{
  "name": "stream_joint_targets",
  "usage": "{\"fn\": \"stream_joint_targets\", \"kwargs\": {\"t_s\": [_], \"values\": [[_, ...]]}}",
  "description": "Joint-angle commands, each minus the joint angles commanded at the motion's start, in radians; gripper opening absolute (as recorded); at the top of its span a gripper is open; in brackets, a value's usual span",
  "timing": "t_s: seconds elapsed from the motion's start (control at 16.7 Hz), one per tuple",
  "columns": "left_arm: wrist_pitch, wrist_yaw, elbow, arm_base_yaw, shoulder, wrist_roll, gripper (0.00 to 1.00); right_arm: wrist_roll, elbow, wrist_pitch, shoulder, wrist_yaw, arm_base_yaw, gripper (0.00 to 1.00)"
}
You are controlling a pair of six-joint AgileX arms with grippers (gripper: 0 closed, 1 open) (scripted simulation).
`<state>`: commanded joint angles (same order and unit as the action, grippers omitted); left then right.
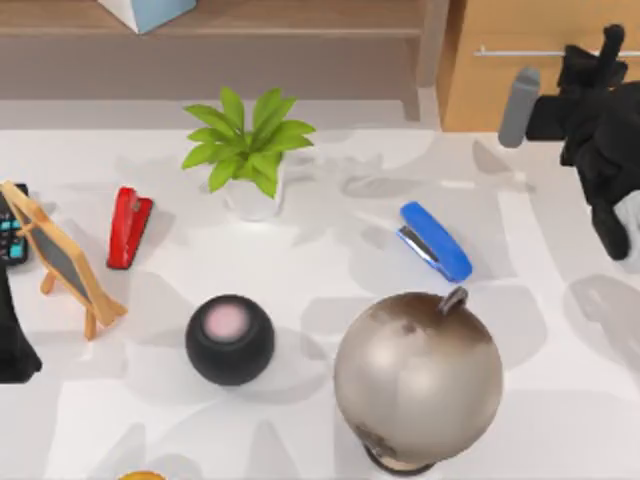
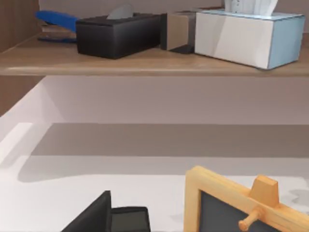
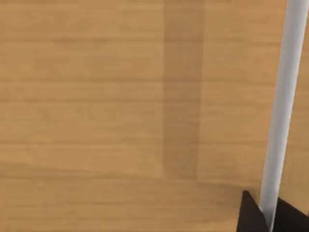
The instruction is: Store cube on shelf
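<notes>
At the left edge of the white surface [image 1: 330,290] our left end effector [image 1: 14,352] sits parked beside the small wood-framed chalkboard easel [image 1: 66,266]; whether it is spread or pressed together we cannot tell. Behind it, along the far edge, runs the long light-brown wooden shelf [image 1: 300,18], carrying a pale blue-white tissue box [image 1: 146,11] and with bare board free to that box's right. Moving rightward we pass the red stapler [image 1: 128,226], the green potted plant [image 1: 250,150], the black round speaker [image 1: 229,338], the blue stapler [image 1: 435,240] and the large grey-brown globe [image 1: 418,378]. Where the small Rubik's cube lies we cannot tell. At far right, our right end effector [image 3: 270,218] is up against the orange-wood drawer cabinet [image 1: 500,95], its dark tips on either side of the silver bar handle [image 3: 282,96] and seemingly pinching it. We judge the step in hand to be opening that drawer, probably to reach the cube. Next calls for a straight pull away from the cabinet front, keeping hold of the bar
</notes>
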<state>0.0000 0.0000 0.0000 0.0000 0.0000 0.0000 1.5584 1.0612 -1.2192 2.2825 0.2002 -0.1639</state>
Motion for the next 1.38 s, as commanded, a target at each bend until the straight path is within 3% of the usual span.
{"fn": "stream_joint_targets", "kwargs": {"t_s": [0.48,0.96,1.38], "values": [[0.000,0.000,0.000,0.000,0.000,0.000,1.00,-0.003,-0.004,0.001,-0.001,0.001,-0.003,0.00],[0.000,0.000,0.000,0.000,0.000,0.000,1.00,-0.005,-0.269,-0.144,-0.113,0.032,-0.035,0.00],[0.000,0.000,0.000,0.000,0.000,0.000,1.00,-0.005,-0.301,-0.167,-0.128,0.037,-0.041,0.00]]}}
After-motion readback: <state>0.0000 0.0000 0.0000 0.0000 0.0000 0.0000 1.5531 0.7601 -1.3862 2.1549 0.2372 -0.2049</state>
